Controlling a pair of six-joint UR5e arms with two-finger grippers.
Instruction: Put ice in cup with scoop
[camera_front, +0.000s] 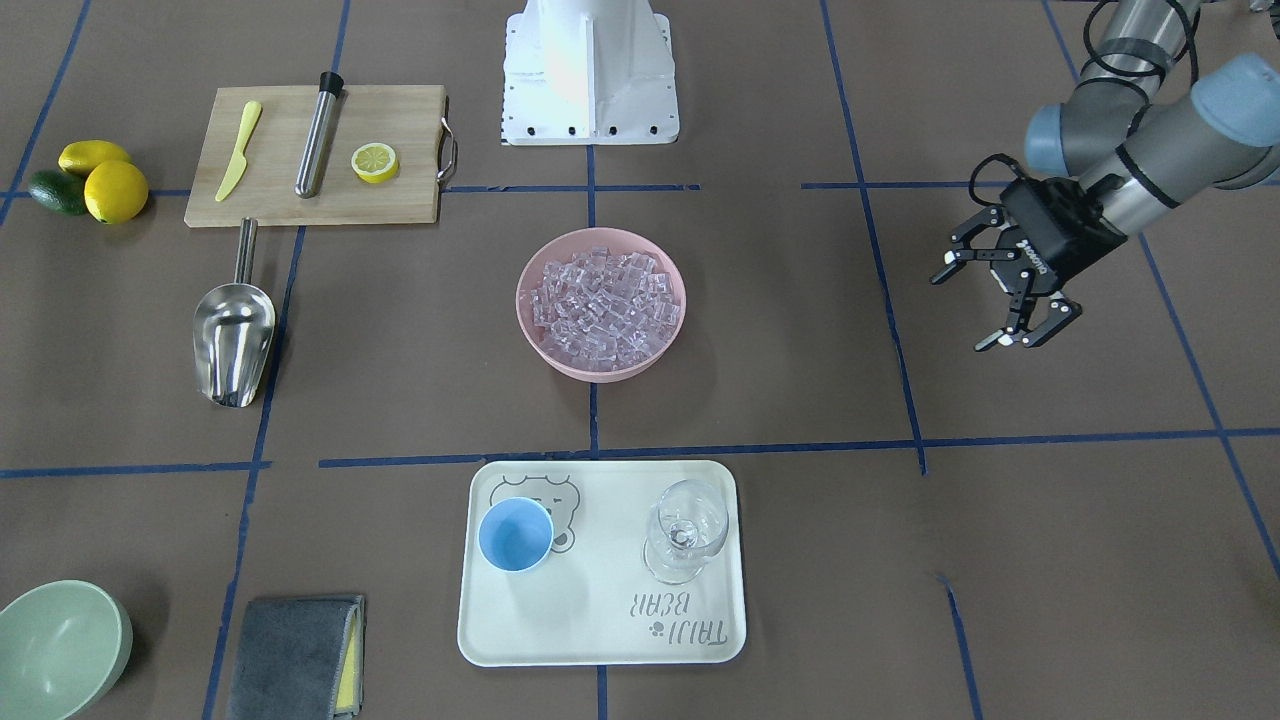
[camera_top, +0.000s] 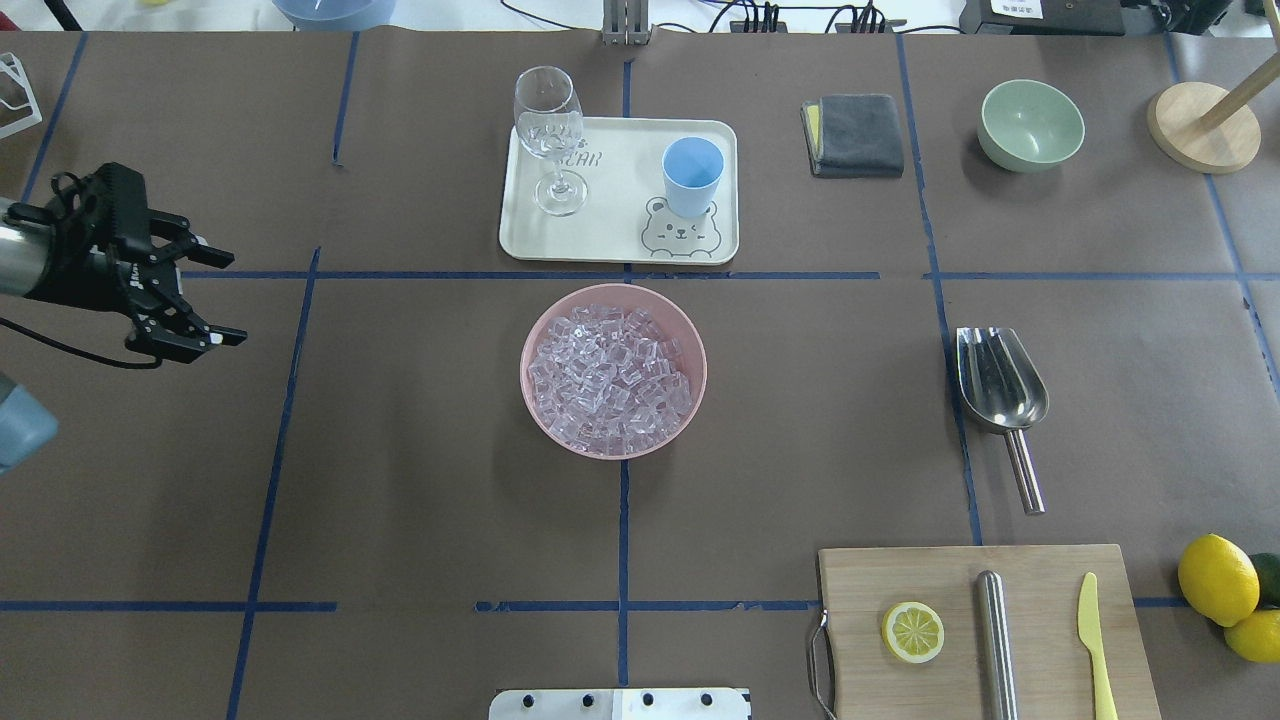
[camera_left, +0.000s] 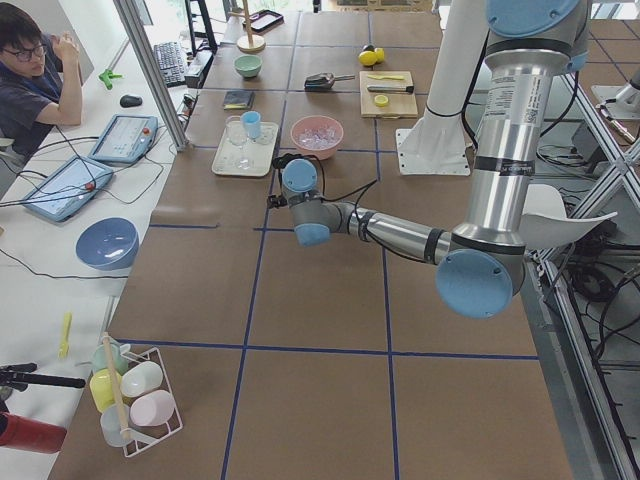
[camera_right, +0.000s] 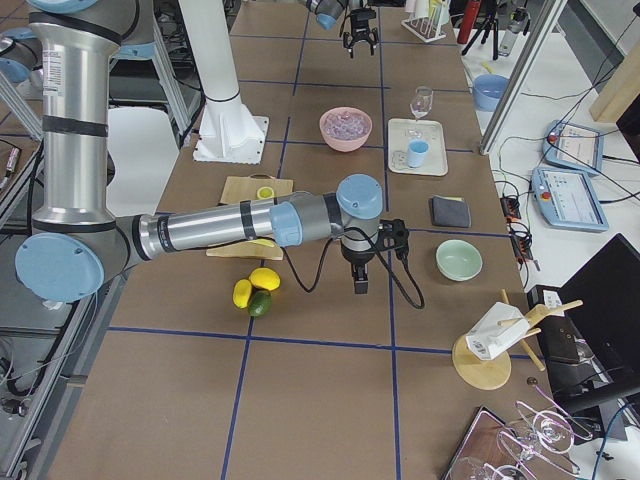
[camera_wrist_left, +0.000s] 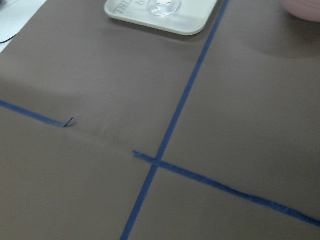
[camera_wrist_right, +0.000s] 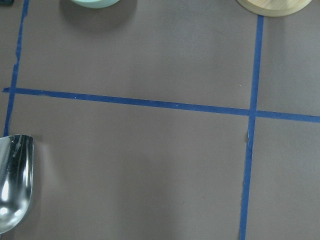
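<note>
The ice (camera_front: 602, 305) fills a pink bowl (camera_front: 522, 300) at the table's middle; the ice also shows in the overhead view (camera_top: 610, 375). The light-blue cup (camera_front: 515, 535) stands empty on a cream tray (camera_front: 600, 625), and shows from overhead too (camera_top: 692, 175). The steel scoop (camera_front: 233, 335) lies flat on the table, alone (camera_top: 1000, 385); its trough edge shows in the right wrist view (camera_wrist_right: 12, 185). My left gripper (camera_front: 962, 312) hovers open and empty, far to the side (camera_top: 230, 300). My right gripper (camera_right: 360, 285) shows only in the right side view, above the table near the scoop; it is open.
A clear stemmed glass (camera_front: 685, 530) shares the tray. A wooden cutting board (camera_front: 400, 205) holds a lemon slice (camera_front: 375, 162), a steel cylinder (camera_front: 317, 135) and a yellow knife (camera_front: 238, 150). Lemons (camera_top: 1215, 580), a green bowl (camera_top: 1030, 125), a grey cloth (camera_top: 855, 135) and a wooden stand (camera_top: 1200, 125) lie around.
</note>
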